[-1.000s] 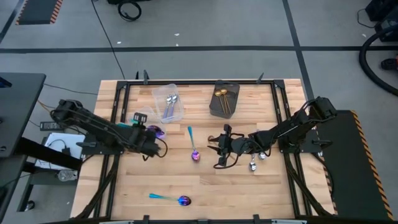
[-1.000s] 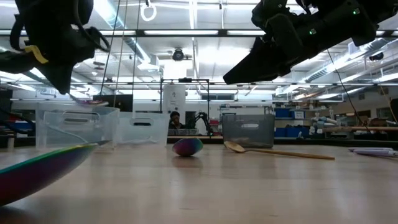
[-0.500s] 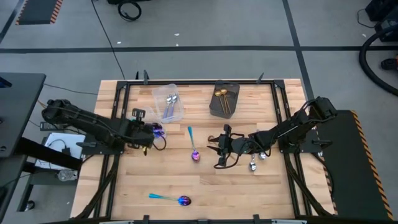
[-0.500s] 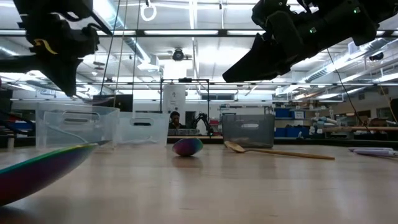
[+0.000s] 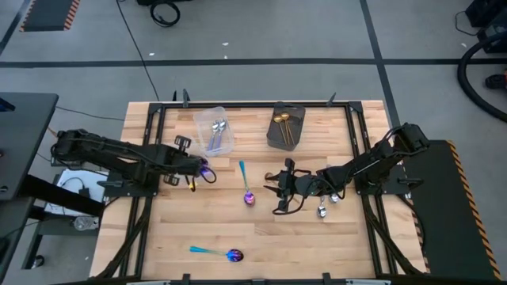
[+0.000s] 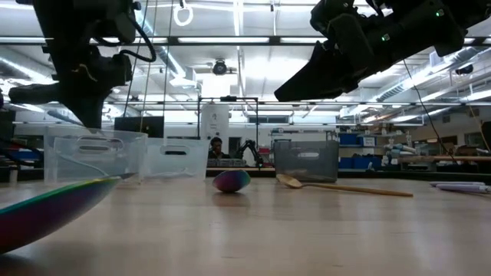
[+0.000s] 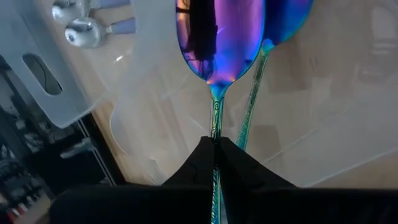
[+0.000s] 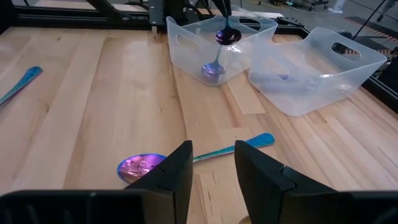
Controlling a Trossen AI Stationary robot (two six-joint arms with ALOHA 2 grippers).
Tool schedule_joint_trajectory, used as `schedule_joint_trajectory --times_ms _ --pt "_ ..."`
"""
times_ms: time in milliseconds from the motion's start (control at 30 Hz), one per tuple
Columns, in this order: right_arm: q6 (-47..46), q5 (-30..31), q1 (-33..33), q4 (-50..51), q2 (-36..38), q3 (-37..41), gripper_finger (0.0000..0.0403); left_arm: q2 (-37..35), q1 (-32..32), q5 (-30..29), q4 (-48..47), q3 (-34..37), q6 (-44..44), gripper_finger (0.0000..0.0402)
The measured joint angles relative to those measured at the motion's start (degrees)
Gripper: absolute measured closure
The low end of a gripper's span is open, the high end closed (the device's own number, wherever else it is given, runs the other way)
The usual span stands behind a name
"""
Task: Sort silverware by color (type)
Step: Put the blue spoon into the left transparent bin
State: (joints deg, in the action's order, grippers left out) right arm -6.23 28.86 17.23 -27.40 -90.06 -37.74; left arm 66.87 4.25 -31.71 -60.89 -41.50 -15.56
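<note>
The left gripper (image 7: 214,152), clenched on the handle of an iridescent spoon (image 7: 214,37), hangs it bowl-down over the clear tub (image 8: 214,46) by the table's (image 5: 317,237) left edge. Lower it beside the spoon already inside (image 8: 211,70) before letting go. The right gripper (image 8: 212,163) waits parted and empty near mid-table.

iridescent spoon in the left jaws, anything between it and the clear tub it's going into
Nothing visible does. The left gripper, jaws shut on the iridescent spoon, holds it bowl-down over the open-topped clear tub, where another iridescent spoon already lies.
</note>
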Motion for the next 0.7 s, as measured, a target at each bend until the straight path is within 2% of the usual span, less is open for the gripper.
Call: schedule_joint_trajectory --times_ms 333,700 --pt "0.38 -0.04 0.11 -0.02 0.0 0.0 0.0274 0.1 -2.76 3.63 5.67 0.0 -7.3 0.0387" --pt "0.41 -0.09 0.11 -0.47 0.0 0.0 0.0274 1.65 -6.4 8.05 7.11 0.01 -9.14 0.0382"
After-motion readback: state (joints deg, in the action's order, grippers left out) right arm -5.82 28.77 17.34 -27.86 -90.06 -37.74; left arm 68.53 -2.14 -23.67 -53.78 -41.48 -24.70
